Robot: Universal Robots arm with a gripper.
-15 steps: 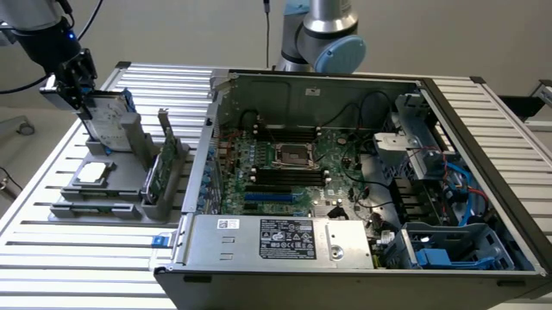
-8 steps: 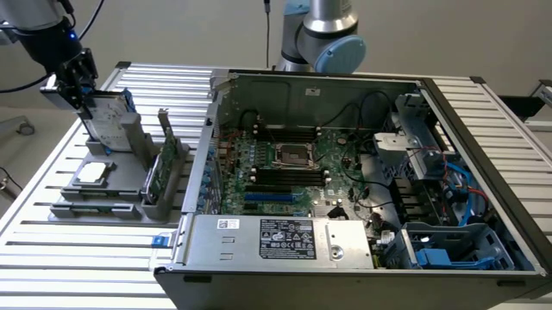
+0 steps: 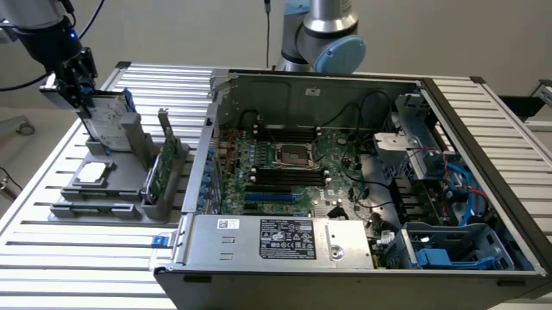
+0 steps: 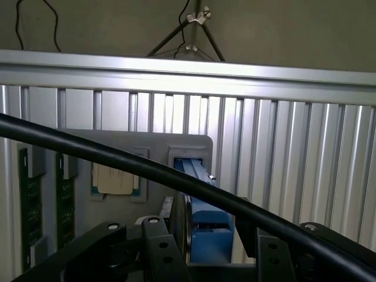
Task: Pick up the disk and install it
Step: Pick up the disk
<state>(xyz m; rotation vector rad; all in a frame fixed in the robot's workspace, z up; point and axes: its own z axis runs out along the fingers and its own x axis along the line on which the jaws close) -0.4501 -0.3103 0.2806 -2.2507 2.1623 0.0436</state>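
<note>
Wrist view: end effector (image 4: 211, 258), jaws wide apart, astride the disk (image 4: 208, 232) in the grey holder (image 4: 76, 147).

Your arm (image 3: 324, 29) comes up at the back in the exterior view, a grey tube with a light-blue joint cap, and its dark wrist (image 3: 43, 29) sits way over at the exterior view's left with a small blue light glowing on it. The gripper (image 3: 84, 103) hangs off that wrist pointing down and leaning a bit, jaws spread about as wide as they go and not clamped on anything. In the wrist view the black finger linkages (image 4: 154, 247) are splayed out to either side, with a black cable (image 4: 235, 207) slung across in front of them
</note>
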